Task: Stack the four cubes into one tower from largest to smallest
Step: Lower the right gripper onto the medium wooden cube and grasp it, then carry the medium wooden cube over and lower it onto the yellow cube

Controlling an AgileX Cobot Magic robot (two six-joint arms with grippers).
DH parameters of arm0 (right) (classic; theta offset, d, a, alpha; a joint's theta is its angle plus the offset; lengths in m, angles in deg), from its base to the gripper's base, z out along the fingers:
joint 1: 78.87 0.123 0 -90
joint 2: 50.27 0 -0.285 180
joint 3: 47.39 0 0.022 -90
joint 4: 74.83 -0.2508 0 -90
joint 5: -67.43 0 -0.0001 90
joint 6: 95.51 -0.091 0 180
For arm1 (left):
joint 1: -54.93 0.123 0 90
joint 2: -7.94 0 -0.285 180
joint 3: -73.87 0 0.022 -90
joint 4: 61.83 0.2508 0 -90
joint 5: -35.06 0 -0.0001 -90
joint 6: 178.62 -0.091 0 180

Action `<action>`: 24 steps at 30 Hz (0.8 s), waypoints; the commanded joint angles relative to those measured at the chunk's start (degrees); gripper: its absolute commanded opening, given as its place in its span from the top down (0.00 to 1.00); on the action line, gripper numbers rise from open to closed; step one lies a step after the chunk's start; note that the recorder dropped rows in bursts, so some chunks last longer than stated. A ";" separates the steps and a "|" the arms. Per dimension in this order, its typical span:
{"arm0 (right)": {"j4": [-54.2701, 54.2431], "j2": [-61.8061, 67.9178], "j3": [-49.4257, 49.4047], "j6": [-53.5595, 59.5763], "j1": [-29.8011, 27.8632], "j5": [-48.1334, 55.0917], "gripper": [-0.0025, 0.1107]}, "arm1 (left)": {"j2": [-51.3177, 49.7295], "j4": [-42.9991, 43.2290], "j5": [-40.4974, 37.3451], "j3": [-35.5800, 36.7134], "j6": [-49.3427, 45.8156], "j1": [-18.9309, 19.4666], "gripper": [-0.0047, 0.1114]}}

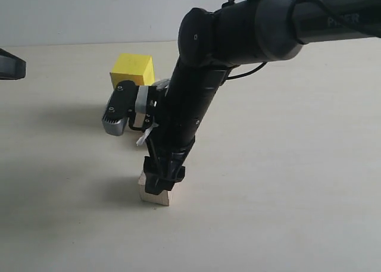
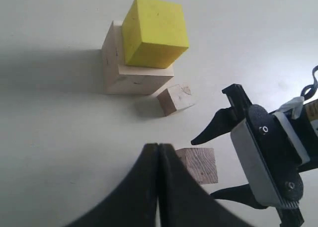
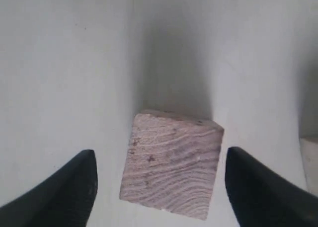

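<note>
Right hand (image 3: 160, 160) wide open, empty, straddles medium wood cube (image 1: 152, 194) on counter (image 1: 286, 194), yellow cube (image 1: 132, 69) at its 11 o'clock. Cube sits skewed to fingers (image 3: 69, 187): closing may twist or pop it. Left hand (image 2: 158, 152) shut, empty.

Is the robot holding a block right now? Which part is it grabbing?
Nothing is held. The right gripper stands open around a wood cube, not pinching it. The left gripper is shut and empty.

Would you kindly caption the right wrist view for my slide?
Open right gripper straddling a pale wood cube on the table, not touching it.
</note>
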 commanded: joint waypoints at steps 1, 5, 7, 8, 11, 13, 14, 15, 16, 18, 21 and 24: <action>1.06 0.42 -0.13 0.10 0.08 -2.00 0.37 | 0.08 -0.22 0.73 0.08 -0.07 -0.21 0.96; 1.06 0.98 -0.13 0.10 0.08 -2.64 0.37 | 0.08 -0.22 1.02 0.08 -0.21 -0.21 0.96; 1.06 1.84 -0.13 0.00 0.08 -2.64 0.37 | 0.08 -0.22 1.01 0.08 -0.63 -0.21 0.96; 1.06 2.23 -0.13 -0.33 0.08 -2.38 0.37 | 0.08 -0.22 1.01 0.08 -0.92 -0.21 0.96; 1.37 3.25 -0.13 -1.98 0.08 -2.40 0.37 | 0.08 -0.22 1.01 0.08 -1.04 -0.21 0.96; 1.51 3.38 -0.13 -1.98 0.08 -2.40 0.37 | 0.08 -0.22 1.01 0.08 -1.04 -0.21 0.96; 1.50 3.38 -0.13 -2.26 0.08 -2.40 0.37 | 0.08 -0.22 1.01 0.08 -1.04 -0.21 0.96; 1.63 3.25 -0.13 -2.70 0.08 -2.40 0.37 | 0.08 -0.22 1.01 0.08 -1.04 -0.21 0.96; 2.57 3.25 0.09 -5.15 0.08 -2.16 0.42 | 0.08 -0.22 1.01 0.08 -1.19 -0.21 0.96; 5.58 2.71 0.09 -9.84 0.08 -1.04 0.59 | 0.08 -0.22 1.01 0.08 -1.19 -0.21 0.96; 8.29 0.60 0.09 -15.06 0.08 2.47 0.87 | 0.08 -0.44 1.01 0.08 -1.21 -0.21 0.96; 8.05 -6.03 0.09 -16.41 0.08 3.28 0.98 | 0.08 -0.55 1.04 0.08 -1.21 -0.21 0.96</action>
